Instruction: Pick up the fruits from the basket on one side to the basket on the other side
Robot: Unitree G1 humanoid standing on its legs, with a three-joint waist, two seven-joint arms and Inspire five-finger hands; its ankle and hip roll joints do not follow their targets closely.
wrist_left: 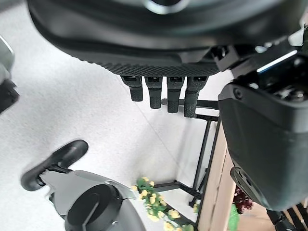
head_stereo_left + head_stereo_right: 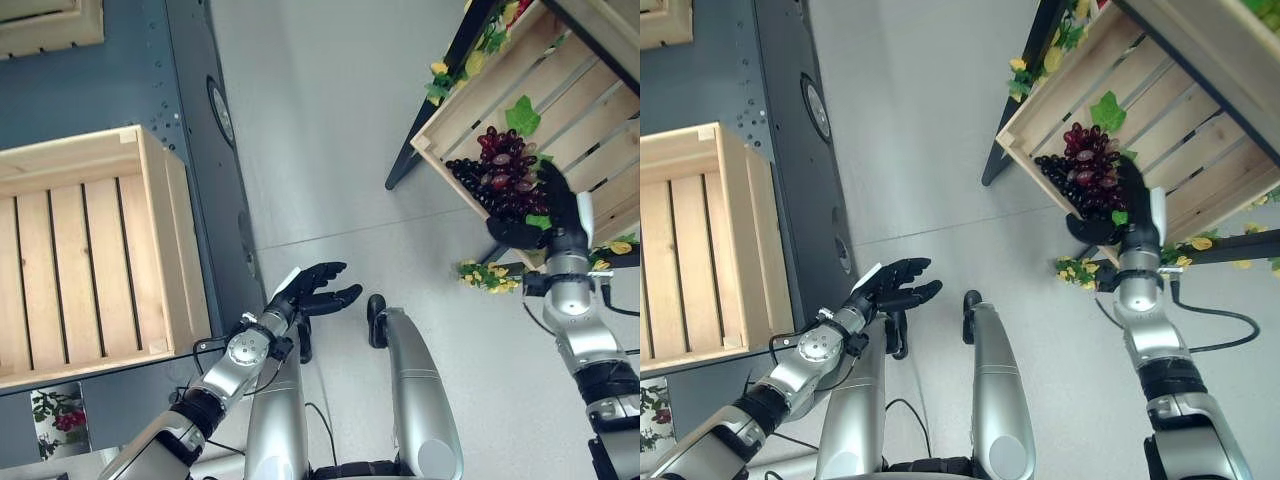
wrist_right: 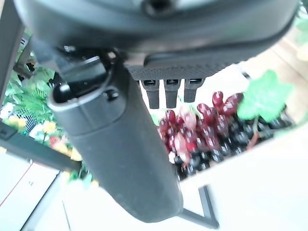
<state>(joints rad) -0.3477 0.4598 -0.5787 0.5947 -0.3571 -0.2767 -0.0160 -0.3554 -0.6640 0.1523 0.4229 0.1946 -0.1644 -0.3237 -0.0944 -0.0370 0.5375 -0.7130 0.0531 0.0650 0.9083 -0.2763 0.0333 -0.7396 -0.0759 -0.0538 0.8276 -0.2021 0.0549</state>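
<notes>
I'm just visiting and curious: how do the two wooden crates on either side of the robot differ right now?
The left crate holds no fruit, showing bare slats; the right crate holds bunches of dark and red grapes with green leaves. The right hand reaches into the right crate at the grapes, while the left hand hangs open over the floor, apart from the left crate. Both are pale slatted wood.

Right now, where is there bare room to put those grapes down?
The wooden crate on the left has a bare slatted floor. The crate on the right is crowded at its lower corner, where the grapes lie under the right hand. The left hand hangs open over the grey floor.
</notes>
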